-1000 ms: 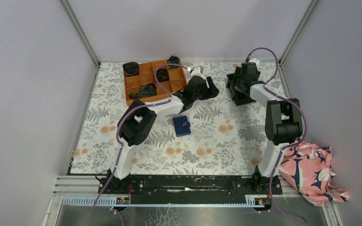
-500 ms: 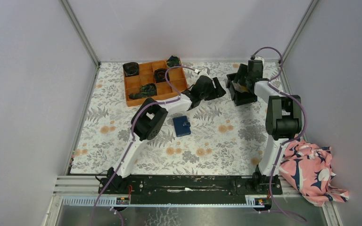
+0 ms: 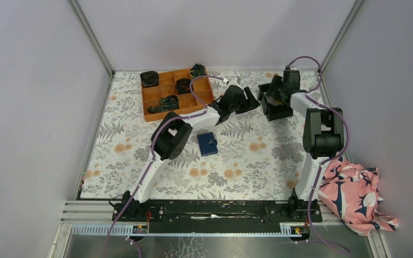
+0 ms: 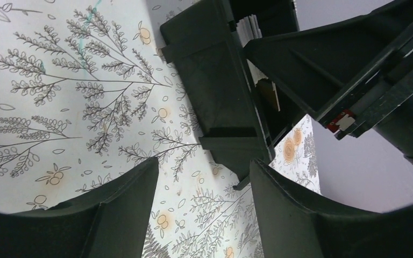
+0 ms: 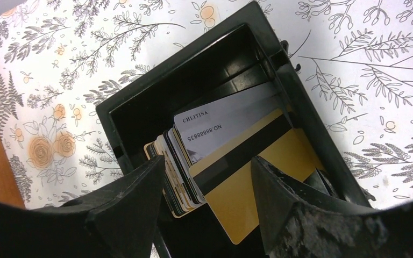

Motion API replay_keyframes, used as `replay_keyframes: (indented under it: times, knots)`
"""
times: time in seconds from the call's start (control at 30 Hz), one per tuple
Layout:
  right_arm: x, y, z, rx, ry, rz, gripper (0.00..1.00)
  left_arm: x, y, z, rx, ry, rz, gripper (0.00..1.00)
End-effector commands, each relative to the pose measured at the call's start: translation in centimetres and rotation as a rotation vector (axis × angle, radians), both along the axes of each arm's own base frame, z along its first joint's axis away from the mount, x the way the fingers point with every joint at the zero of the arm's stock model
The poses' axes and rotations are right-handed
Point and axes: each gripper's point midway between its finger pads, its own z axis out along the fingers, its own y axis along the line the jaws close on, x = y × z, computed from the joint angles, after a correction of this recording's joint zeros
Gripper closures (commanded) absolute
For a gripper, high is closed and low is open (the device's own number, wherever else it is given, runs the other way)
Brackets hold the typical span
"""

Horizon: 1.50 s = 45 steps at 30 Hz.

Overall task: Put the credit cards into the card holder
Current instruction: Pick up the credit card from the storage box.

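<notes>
Grey walls close in a table (image 3: 247, 161) covered with a leaf-and-flower cloth. At the far left stands an orange tray (image 3: 164, 86) with dark things in some of its compartments. The left arm stretches from the near edge out past the tray's right side. The left gripper (image 3: 250, 99) is low over the cloth, just beside the left wall of a black bin (image 3: 276, 110). In its own camera, its fingers (image 4: 123, 204) are spread wide with only cloth and the bin's corner between them.

Near the middle of the table, on the near side of that arm, lies the dark blue wallet (image 3: 207, 144). It is folded shut, flat and apart from both arms.

The bin sits at the far right. The cards (image 5: 231, 145) stand on edge inside it, packed in a stack. A silver one and a gold one with a black stripe lean at the front. The right gripper (image 3: 279, 91) hangs over the bin. Its fingers (image 5: 123, 209) are apart on either side of the stack, and I cannot tell if they touch it.

A pink patterned cloth (image 3: 355, 196) lies bunched at the near right, beside the right arm's base.
</notes>
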Motion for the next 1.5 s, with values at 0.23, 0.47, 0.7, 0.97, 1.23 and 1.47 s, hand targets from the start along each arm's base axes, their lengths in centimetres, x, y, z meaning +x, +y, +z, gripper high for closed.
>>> replay_keyframes:
  times: [0.23,0.47,0.7,0.97,1.23,1.47]
  knots:
    - [0.7,1.9,2.4,0.108,-0.042,0.026,0.4,-0.5,-1.7,-0.3,-0.014,0.001,-0.043,0.31]
    - [1.0,2.5,3.4,0.119,-0.054,0.036,0.47,-0.5,-1.7,-0.6,-0.009,0.003,-0.044,0.32]
    - [1.1,3.4,4.0,0.119,-0.057,0.05,0.55,-0.5,-1.8,-0.3,-0.004,-0.004,-0.048,0.32]
    - [0.8,3.8,4.6,0.102,-0.063,0.057,0.63,-0.6,-1.9,-0.1,-0.005,-0.004,-0.055,0.32]
    - [0.6,4.1,5.7,0.096,-0.077,0.06,0.7,-0.8,-1.8,0.1,-0.005,-0.007,-0.058,0.32]
    - [0.3,3.7,7.0,0.069,-0.095,0.049,0.74,-0.9,-1.7,0.6,-0.006,-0.011,-0.059,0.32]
